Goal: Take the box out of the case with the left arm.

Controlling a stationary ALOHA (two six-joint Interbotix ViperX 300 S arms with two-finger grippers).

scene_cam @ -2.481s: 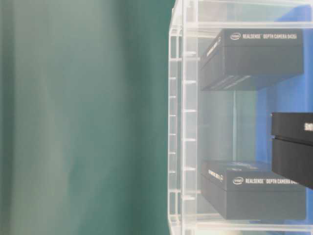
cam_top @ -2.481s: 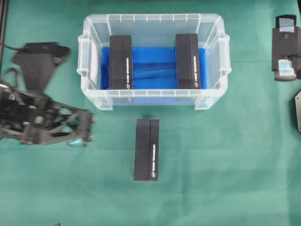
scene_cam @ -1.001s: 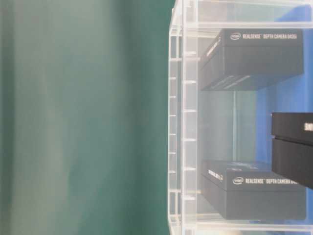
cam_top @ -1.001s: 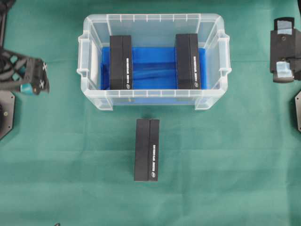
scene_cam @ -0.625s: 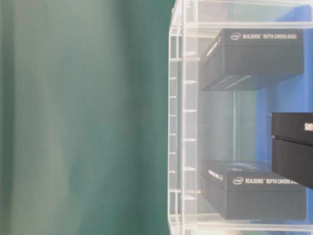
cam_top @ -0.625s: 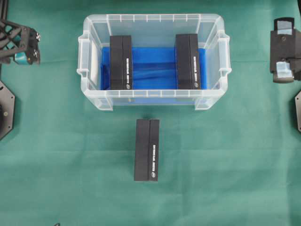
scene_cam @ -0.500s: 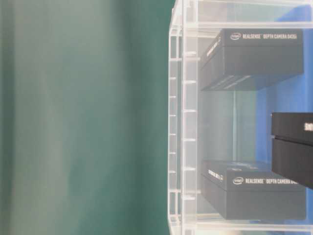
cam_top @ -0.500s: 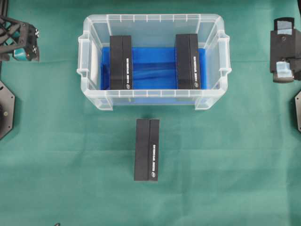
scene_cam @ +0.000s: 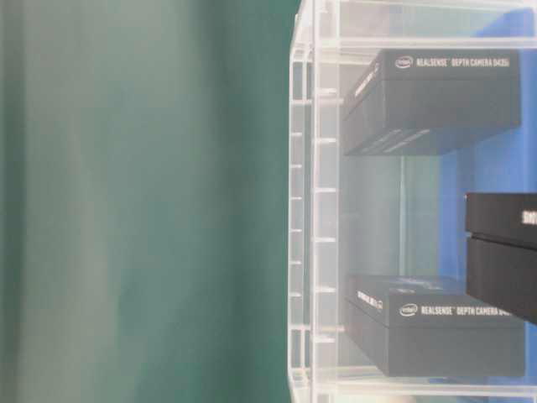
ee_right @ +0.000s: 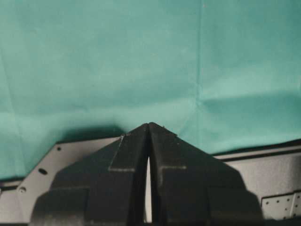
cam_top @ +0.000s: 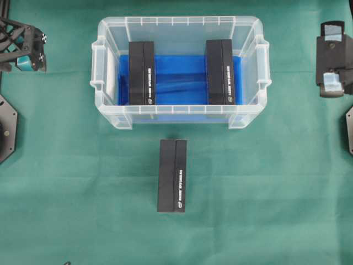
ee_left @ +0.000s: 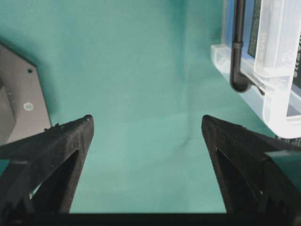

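Overhead: left gripper (cam_top: pixel 28 52) agape, well left of case (cam_top: pixel 179 25).

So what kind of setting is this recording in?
Most likely a lab tabletop rig for robot handling trials: a green cloth covers the whole surface, a black arm sits at each side, and the only props are a clear case and identical black depth-camera boxes.

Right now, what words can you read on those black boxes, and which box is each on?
"REALSENSE DEPTH CAMERA D435i", beside a small round logo: on the upper box in the case, table-level view.
"REALSENSE DEPTH CAMERA D...": on the lower box; its end is cut off by the nearer box.
White print on the nearer box: cut off, unreadable.
White print on the boxes seen from overhead: too small.
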